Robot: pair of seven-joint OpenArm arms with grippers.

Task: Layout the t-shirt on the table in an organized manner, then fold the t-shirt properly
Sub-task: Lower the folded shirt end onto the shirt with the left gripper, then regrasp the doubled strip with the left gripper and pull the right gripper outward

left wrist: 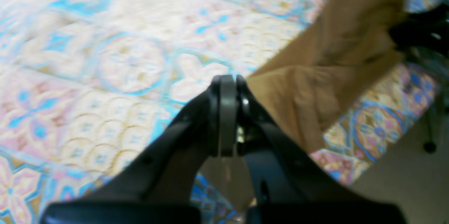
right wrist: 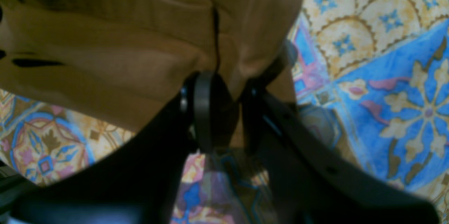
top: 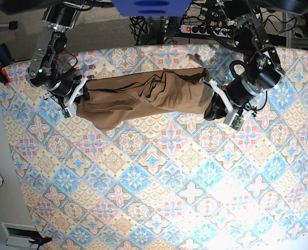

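The t-shirt stretches between both grippers over the patterned table; right gripper pinches cloth, left gripper closed, contents unclear; cables beyond.

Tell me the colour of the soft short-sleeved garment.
The soft cloth t-shirt is tan-brown, with a black print; the base view shows the colour best.

The base view is evenly lit and fairly sharp, with a washed-out bright patch on the bench at lower right. The left wrist view is pale and smeared by motion blur, the bench pattern streaked at its left side. The right wrist view is dimmer; the t-shirt seems soft-focused, and the near jaws sit in deep shadow, almost a black silhouette
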